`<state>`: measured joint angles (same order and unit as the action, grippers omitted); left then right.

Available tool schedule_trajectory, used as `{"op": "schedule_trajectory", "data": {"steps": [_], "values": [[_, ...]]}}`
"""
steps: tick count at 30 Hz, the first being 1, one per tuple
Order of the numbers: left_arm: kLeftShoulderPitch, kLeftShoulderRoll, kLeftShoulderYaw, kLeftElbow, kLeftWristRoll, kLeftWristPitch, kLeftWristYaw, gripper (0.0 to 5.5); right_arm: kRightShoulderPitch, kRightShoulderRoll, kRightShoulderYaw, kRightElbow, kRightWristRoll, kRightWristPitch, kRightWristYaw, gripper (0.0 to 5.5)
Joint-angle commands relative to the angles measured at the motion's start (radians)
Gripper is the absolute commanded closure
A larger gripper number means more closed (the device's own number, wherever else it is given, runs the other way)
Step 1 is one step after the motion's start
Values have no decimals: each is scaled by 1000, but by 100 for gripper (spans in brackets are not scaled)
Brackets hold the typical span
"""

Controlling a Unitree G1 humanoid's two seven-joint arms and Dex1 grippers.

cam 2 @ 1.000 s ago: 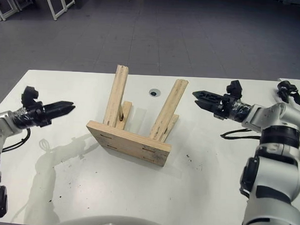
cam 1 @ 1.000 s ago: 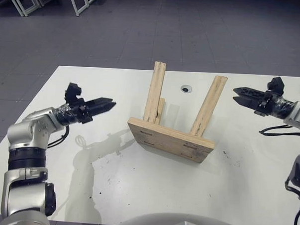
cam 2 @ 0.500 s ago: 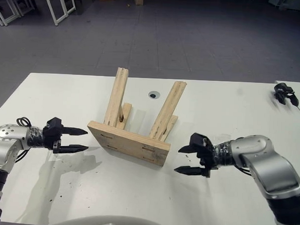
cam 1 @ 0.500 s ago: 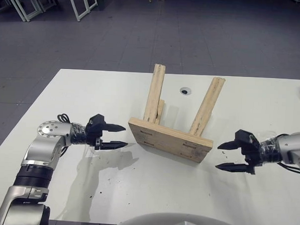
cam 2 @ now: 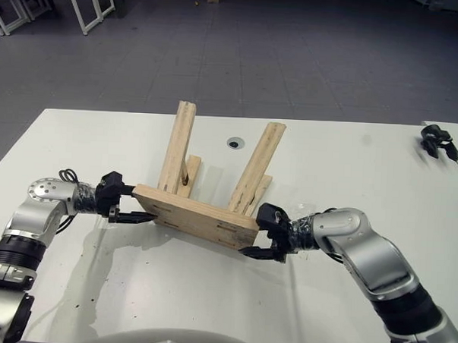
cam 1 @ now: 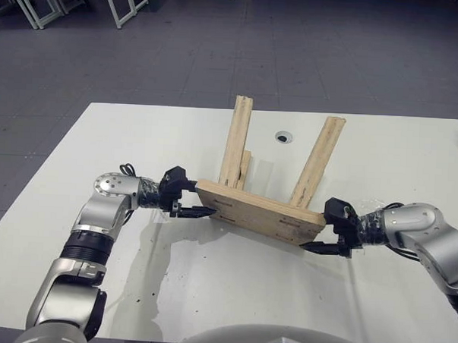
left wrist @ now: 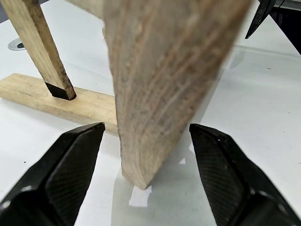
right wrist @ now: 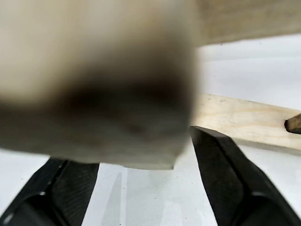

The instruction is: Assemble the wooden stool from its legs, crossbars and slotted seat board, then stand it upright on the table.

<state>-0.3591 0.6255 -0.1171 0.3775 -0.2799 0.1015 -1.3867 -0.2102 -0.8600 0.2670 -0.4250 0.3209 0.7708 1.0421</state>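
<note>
Pale, rough-sawn wood throughout the stool (cam 1: 261,215). Found assembled but lying on its side at mid-frame on the white table (cam 1: 381,163), not upright. Noted the seat board (cam 1: 250,210) resting on one long edge, leaning back, broad face toward the lower frame, with small dark slot marks near its ends. Two legs (cam 1: 235,141) slanting up toward the upper frame; further pieces low behind the board, partly hidden. Round grommet (cam 1: 284,136) set in the table just beyond. Left gripper (cam 1: 203,200) at the board's left end, fingers (left wrist: 70,169) spread wide astride the corner, clamping nothing. Right gripper (cam 1: 316,231) at the board's right end, fingers (right wrist: 225,160) likewise parted either side, clamping nothing.
</note>
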Motion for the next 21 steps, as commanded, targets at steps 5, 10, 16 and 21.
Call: {"op": "schedule_trajectory", "data": {"steps": [5,10,16,21], "values": [[16,17,3,-84,-99,175,-90,325,-50,67,-27,151,57,-12,32,375],[15,97,97,-323,-323,504,-113,363,-181,76,-212,222,379,228,193,395],[-241,80,425,-272,-858,1166,243,359,-585,192,-478,629,689,828,27,407],[-490,-7,535,268,-760,1458,562,280,-774,370,-551,1047,682,844,-428,360]]}}
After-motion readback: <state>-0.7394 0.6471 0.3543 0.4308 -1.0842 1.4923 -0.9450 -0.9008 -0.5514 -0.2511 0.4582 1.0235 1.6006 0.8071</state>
